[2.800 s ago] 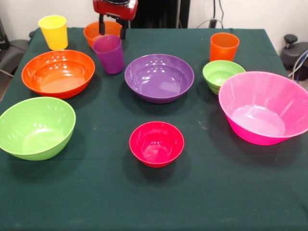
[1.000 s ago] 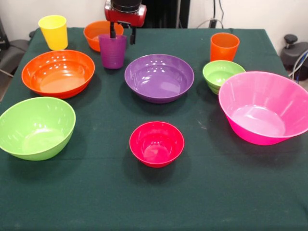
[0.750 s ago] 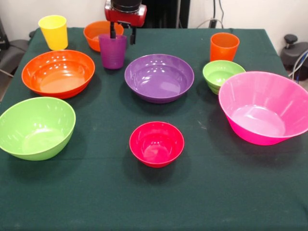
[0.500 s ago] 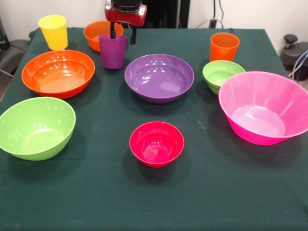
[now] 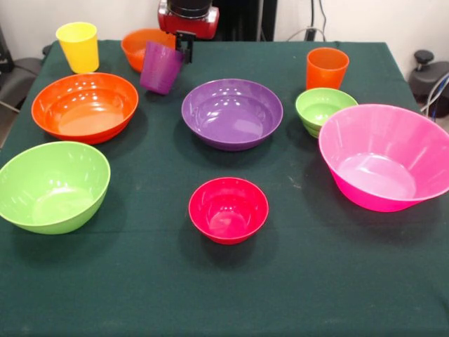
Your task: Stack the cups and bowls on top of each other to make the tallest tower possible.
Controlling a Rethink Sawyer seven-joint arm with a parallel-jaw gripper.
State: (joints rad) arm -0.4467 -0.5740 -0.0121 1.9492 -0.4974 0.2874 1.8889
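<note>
My gripper [image 5: 184, 49] hangs at the table's far side, shut on the rim of the translucent purple cup [image 5: 160, 67]. The cup is tilted and lifted a little off the cloth. The small orange bowl [image 5: 139, 43] sits just behind it, partly hidden. The yellow cup [image 5: 78, 46] stands at the far left and the orange cup [image 5: 326, 67] at the far right. The small red-magenta bowl [image 5: 228, 209] stands alone near the front middle with nothing in it. No stack shows.
The large orange bowl [image 5: 84, 105] and the lime green bowl [image 5: 52, 184] are on the left. The purple bowl [image 5: 231, 112] is in the middle. The small green bowl [image 5: 324, 109] and the huge pink bowl [image 5: 386, 156] are on the right.
The gripper came down over the purple cup's rim, closed on it, then rose slightly and shifted right. The cup went from upright on the cloth to tilted and lifted.
</note>
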